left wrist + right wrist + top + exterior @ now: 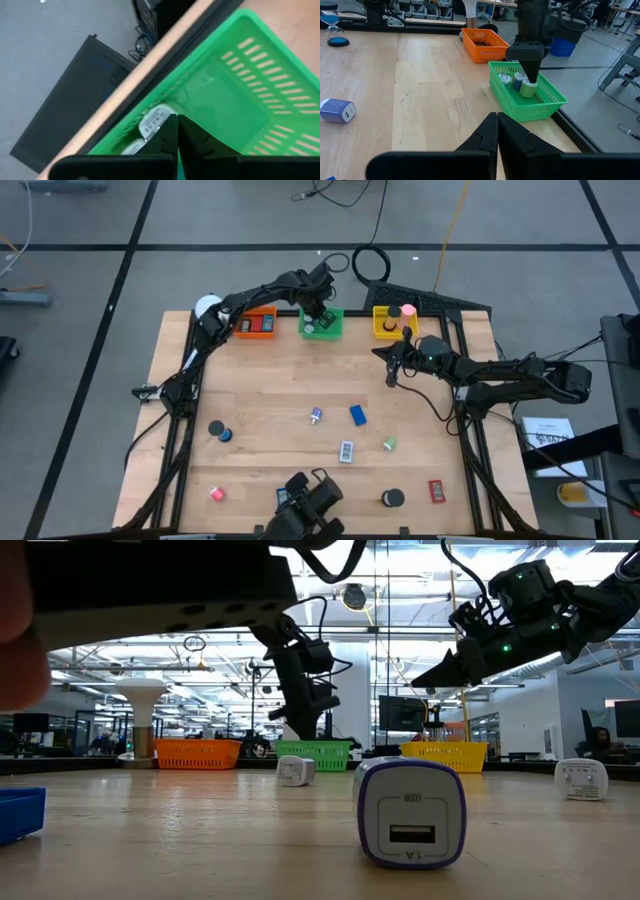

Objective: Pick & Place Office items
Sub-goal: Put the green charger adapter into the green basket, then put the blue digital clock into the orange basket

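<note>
The left end effector (322,317), pressed together, hung over the green tray (309,330) at 12 o'clock; the right end effector (391,367) was likewise pressed together.

white-purple charger (411,812), green tray (314,753), wooden table (200,840)

Left gripper (320,313) blocks green tray (321,332); table centre (280,395) open.

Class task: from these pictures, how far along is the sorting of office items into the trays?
Done: items sit in the orange tray, green tray and yellow tray. In hand: left gripper is shut inside the green tray; right gripper is shut, empty. Left: loose pieces on the table, including a blue rectangle.
</note>
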Controlling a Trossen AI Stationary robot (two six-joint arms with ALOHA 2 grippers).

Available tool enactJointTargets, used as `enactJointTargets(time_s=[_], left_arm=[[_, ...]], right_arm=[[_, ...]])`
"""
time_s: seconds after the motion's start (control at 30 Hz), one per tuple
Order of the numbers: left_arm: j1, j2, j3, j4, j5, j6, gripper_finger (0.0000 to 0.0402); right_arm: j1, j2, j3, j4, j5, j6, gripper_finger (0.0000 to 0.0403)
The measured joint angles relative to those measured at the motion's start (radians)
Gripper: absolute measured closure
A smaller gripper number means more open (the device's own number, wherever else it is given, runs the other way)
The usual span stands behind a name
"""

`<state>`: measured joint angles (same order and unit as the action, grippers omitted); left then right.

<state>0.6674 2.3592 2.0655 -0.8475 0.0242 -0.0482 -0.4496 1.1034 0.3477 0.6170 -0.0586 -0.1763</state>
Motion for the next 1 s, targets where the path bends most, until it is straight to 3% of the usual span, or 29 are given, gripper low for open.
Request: enactJointTargets(time_s=[0.4, 0.57, 1.0], left_arm=[[-0.006, -0.025, 0.0, -0.005, -0.011, 0.038, 0.0387], [-0.051, -0.076, 0.0, -0.019, -0.116, 0.092, 0.0398], [-0.173, -0.13, 0.0, 0.027, -0.074, 0.116, 0.0391]], right_arm=[[0.0, 0.0, 0.0, 0.0, 0.0, 0.0, 0.0403], [0.0, 0.0, 0.0, -0.003, 0.0, 0.0, 0.0403], [0.01, 0.0, 0.0, -0.129, 0.003, 0.062, 0.0403]])
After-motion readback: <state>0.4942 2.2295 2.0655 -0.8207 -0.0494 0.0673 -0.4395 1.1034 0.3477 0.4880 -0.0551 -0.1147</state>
